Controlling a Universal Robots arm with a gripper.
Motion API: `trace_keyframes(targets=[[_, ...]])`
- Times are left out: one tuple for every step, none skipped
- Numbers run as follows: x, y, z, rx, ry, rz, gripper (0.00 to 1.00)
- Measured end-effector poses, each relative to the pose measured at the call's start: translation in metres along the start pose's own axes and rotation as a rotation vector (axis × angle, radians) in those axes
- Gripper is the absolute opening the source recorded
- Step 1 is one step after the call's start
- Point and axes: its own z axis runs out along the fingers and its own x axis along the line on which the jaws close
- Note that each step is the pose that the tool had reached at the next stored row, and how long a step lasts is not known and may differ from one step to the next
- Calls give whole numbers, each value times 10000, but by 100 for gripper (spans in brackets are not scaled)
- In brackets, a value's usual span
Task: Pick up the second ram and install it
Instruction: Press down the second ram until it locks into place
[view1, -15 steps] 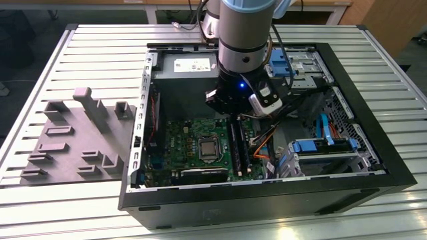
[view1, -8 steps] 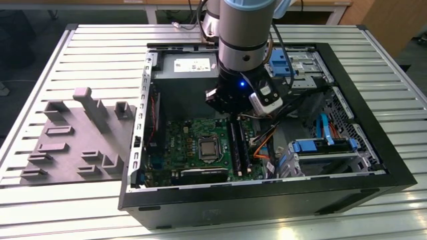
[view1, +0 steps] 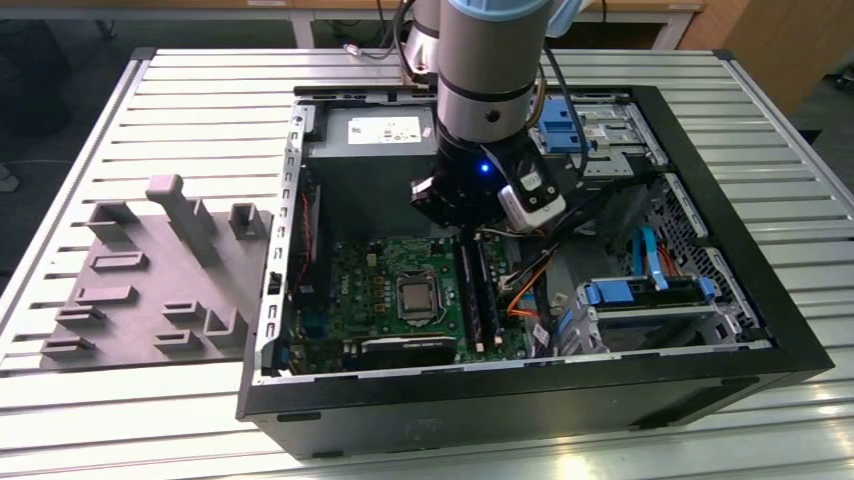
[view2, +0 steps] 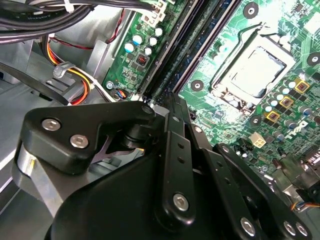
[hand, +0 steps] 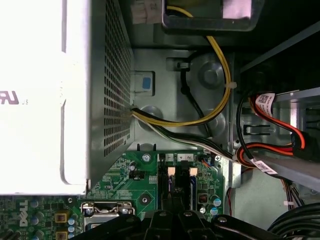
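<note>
1. In the exterior view, the open computer case (view1: 747, 330) lies on its side on a slatted metal table (view1: 160, 110) and takes up the centre and right of the frame.
2. The arm comes down from the top centre of the frame into the case. The gripper (view1: 461, 228) sits low over the green motherboard (view1: 360, 300), at the upper end of the memory slots (view1: 491, 295).
3. The gripper is closed, but we cannot tell from any view whether it is clamped on something, because its own black linkage hides what is at the tip.
4. The second ram (view1: 471, 285) seems to be the long dark strip standing in the slot row, running from just below the gripper toward the bottom of the frame. We cannot tell it from the slots for certain, nor whether it is fully seated.
5. In the second wrist view, the gripper (view2: 171, 100) points down onto the dark parallel slots (view2: 192, 45), with the processor socket (view2: 257, 70) beside them.
6. In the first wrist view, two pale slot latches (hand: 171, 171) sit just ahead of the gripper (hand: 170, 212), and the perforated power supply (hand: 112, 75) is beyond, with yellow and black cables (hand: 220, 95) curving past it.
7. On the exterior view's left, a grey fixture block (view1: 147, 280) with upright posts rests on the table, well apart from the gripper.
8. Blue drive carriers (view1: 641, 292) sit in the lower right part of the case.
</note>
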Motion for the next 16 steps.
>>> trace_keyframes(targets=[[-1, -3, 0, 0, 0, -2, 11], [-1, -6, 1, -2, -1, -2, 11], [0, -9, 0, -1, 0, -1, 11], [-1, -12, 0, 0, 0, -1, 11], [-1, -16, 0, -1, 0, -2, 11], [-1, -19, 0, -1, 0, -2, 11], [-1, -23, 0, -1, -1, -2, 11], [-1, -27, 0, -2, -1, -1, 11], [-1, -31, 0, -1, 0, -1, 11], [-1, -34, 0, -1, 0, -2, 11], [-1, -38, 0, -1, 0, -2, 11], [-1, -42, 0, -2, 0, -2, 11], [-1, -45, 0, -1, -1, -2, 11], [-1, -48, 0, -1, 0, -2, 11], [-1, -52, 0, -2, 0, -2, 11], [-1, -55, 0, -1, 0, -2, 11]])
